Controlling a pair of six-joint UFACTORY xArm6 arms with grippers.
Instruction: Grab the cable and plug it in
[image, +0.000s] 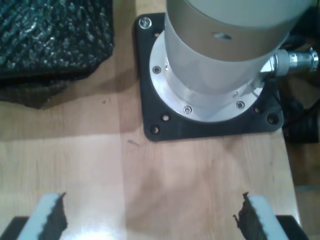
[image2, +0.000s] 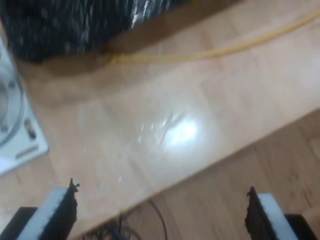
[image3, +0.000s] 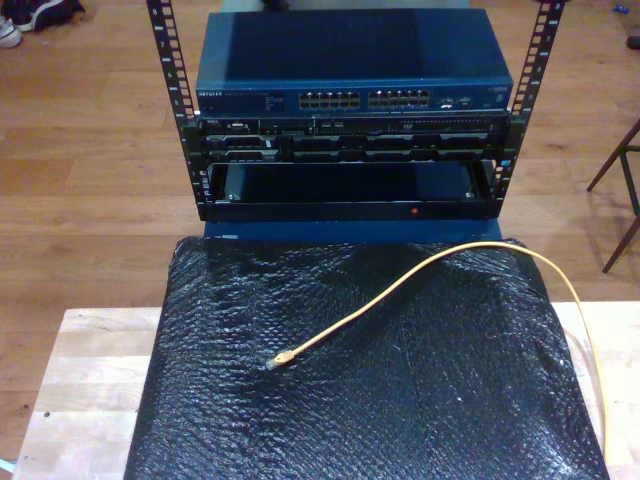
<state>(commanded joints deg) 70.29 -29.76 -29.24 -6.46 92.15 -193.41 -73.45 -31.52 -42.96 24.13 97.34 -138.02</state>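
Wood floor surrounds a pale wooden table (image3: 85, 380) covered mostly by a black bubble-wrap mat (image3: 420, 400). Behind it stands a rack (image3: 350, 110) with a blue network switch (image3: 350, 65) on top, its row of ports facing the table.

The cable (image3: 400, 290), thin and yellow-orange, lies on the mat. Its plug (image3: 278, 360) sits near the mat's middle, pointing toward the exterior view's lower left. From the plug the cable runs up and to the exterior view's right, arcs over near the mat's far edge, then drops down along the mat's right edge in the exterior view. Nothing touches the plug.

"My first gripper" (image: 150, 217) hangs over bare table with fingers (image: 52, 215) spread wide, nothing between them. Ahead of it is a round silver arm base (image: 210, 75) on a black mounting plate (image: 155, 120), with the mat's corner (image: 50, 40) beside it.

"My second gripper" (image2: 162, 215) also has its fingers (image2: 60, 212) wide apart and empty, above the table edge. A stretch of cable (image2: 200, 54) lies on the wood beyond it, next to the mat (image2: 65, 25); this view is blurred.
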